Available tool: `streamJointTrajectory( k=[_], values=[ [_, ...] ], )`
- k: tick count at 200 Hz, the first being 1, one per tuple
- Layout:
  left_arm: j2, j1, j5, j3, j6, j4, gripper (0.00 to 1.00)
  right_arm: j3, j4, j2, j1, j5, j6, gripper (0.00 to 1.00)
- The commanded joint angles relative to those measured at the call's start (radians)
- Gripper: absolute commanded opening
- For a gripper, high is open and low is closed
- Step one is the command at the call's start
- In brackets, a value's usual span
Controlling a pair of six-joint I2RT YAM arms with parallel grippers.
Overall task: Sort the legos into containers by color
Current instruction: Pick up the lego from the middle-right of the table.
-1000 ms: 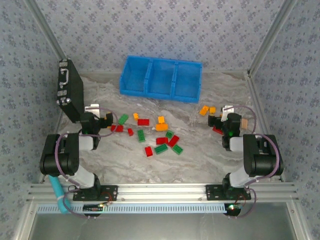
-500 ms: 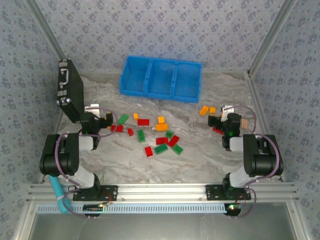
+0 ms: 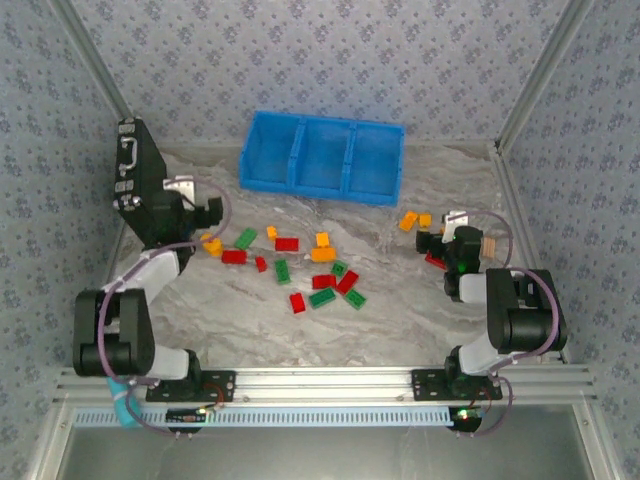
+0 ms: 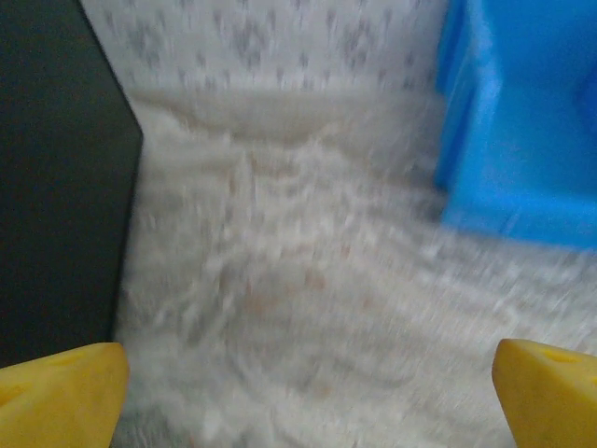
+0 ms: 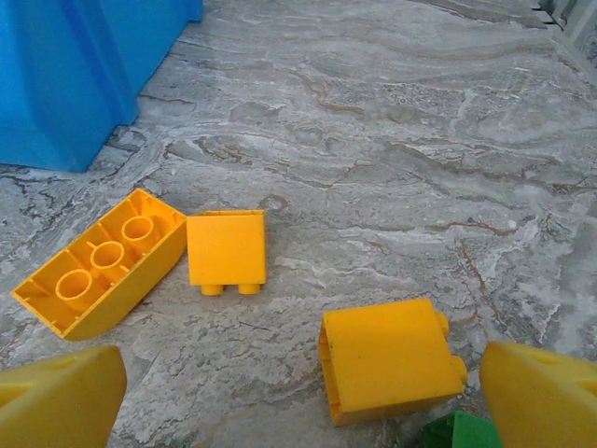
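Top external view: I am looking down on the blue bin (image 3: pixel 320 190), which is sitting at the far side of the table (image 3: pixel 400 300), close to the back wall.
Containers: the left compartment (image 3: pixel 272 150), middle compartment (image 3: pixel 325 155) and right compartment (image 3: pixel 378 160) are lying side by side, each showing me a plain blue floor.
Legos: the legos (image 3: pixel 287 243) are all lying on the table in front of the bin, most in a loose scatter near the middle.
Colours: red legos (image 3: pixel 323 281), green legos (image 3: pixel 322 297) and orange legos (image 3: pixel 322 254) are lying mixed together; two more orange ones (image 3: pixel 407 221) are sitting apart toward the right.
Right wrist view: I am seeing a long orange brick (image 5: pixel 98 275) lying with its hollow underside up, a small orange brick (image 5: pixel 227 247) tipped on its side just beside it, and a squarish orange brick (image 5: pixel 387 359) nearer the camera.
Right gripper: the right gripper (image 5: pixel 298 411) is hanging wide open low over the table, the squarish brick lying between its fingers without touching either.
Left gripper: the left gripper (image 4: pixel 303 401) is also spread wide with nothing in it; its view is smeared, showing the black case (image 4: pixel 56 187) to one side and the bin to the other.
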Motion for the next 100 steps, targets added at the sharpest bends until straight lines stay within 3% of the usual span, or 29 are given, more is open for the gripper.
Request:
streamJointTrajectory(
  k=[1,62,100],
  values=[
    [-0.071,-0.034,-0.037,0.107,0.003,-0.232,1.0,0.094,-0.143,-0.048,-0.007,0.028,0.028,0.99],
    [-0.223,-0.069,-0.016,0.333,-0.023,-0.573,1.0,0.476,-0.812,-0.144,0.015,0.013,0.153,0.97],
    [-0.258,-0.073,0.056,0.443,0.0,-0.782,1.0,0.646,-1.071,-0.102,0.05,-0.056,0.335,0.91]
  ],
)
